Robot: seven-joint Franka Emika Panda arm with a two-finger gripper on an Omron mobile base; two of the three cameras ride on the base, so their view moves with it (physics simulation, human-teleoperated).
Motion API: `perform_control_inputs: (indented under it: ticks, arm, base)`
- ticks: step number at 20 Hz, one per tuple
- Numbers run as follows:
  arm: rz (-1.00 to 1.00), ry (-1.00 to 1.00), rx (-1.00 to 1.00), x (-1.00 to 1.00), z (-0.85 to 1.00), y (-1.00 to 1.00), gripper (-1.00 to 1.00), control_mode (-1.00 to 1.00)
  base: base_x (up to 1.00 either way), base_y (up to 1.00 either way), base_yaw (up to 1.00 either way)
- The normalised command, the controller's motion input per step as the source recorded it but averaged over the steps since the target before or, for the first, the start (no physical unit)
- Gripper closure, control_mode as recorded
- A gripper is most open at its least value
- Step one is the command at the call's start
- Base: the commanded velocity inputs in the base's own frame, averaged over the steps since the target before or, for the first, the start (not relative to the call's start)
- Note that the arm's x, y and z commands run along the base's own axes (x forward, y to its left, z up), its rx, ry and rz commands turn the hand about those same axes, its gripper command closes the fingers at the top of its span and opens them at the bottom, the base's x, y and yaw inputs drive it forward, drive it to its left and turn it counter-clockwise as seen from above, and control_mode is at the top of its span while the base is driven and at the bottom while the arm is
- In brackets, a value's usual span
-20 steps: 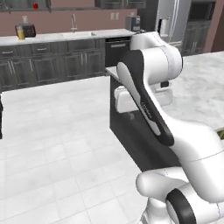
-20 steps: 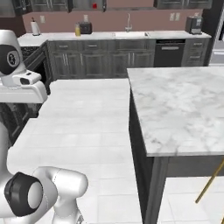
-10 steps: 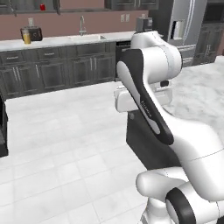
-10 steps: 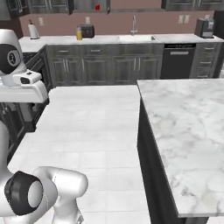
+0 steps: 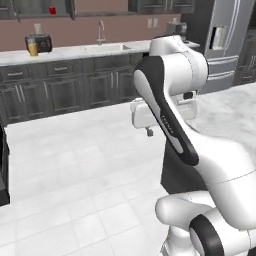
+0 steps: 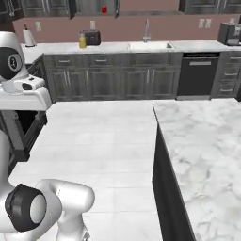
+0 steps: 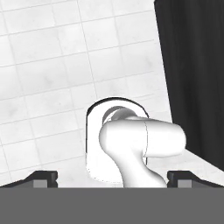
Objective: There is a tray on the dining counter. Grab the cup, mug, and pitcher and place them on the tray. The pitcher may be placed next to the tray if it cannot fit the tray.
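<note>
Hand view, kitchen floor: I have the gripper (image 7: 113, 177) pointing down at the white floor tiles (image 7: 48, 78). Its two dark fingertips (image 7: 43, 177) stand far apart at the bottom edge, spread wide with nothing between them. A dark panel (image 7: 192, 74) runs along the right side of that view.

From the right base view, the dining counter (image 6: 202, 155) fills the lower right. It is a white marble slab with grey veins over a dark side, and the part I can see is bare. From the left base view, the same slab (image 5: 232, 102) shows behind the raised arm (image 5: 170, 100).

Well apart from it, across the open floor, the back worktop (image 6: 117, 47) runs along the pink wall with a sink and faucet (image 6: 147, 30). Near its left end an amber-yellow vessel (image 6: 83, 40) stands just beside a dark toaster (image 6: 92, 36); I also see it in the left base view (image 5: 32, 48). It is too small for me to say whether it is the pitcher or the cup.

Above it, high up among the wall cabinets, sits a small red thing that looks like the mug (image 6: 104, 9), also seen from the left (image 5: 52, 10). I cannot make out a handle at this range.

A black dishwasher (image 6: 200, 75) sits under the worktop to the right of the sink.
</note>
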Motion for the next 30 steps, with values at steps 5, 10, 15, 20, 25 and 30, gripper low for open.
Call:
perform_control_inputs:
  ticks: [5, 10, 15, 20, 25, 30]
  arm:
    - [0.0, 0.0, 0.0, 0.0, 0.0, 0.0, -1.0, 1.0]
    - [0.0, 0.0, 0.0, 0.0, 0.0, 0.0, -1.0, 1.0]
    - [0.0, 0.0, 0.0, 0.0, 0.0, 0.0, -1.0, 1.0]
    - [0.0, 0.0, 0.0, 0.0, 0.0, 0.0, -1.0, 1.0]
    - [0.0, 0.0, 0.0, 0.0, 0.0, 0.0, -1.0, 1.0]
    - [0.0, 0.0, 0.0, 0.0, 0.0, 0.0, -1.0, 1.0]
  base:
    - [1.0, 0.0, 0.0]
    - [1.0, 0.0, 0.0]
    - [1.0, 0.0, 0.0]
    - [1.0, 0.0, 0.0]
    - [1.0, 0.0, 0.0]
    - [1.0, -0.02, 0.02]
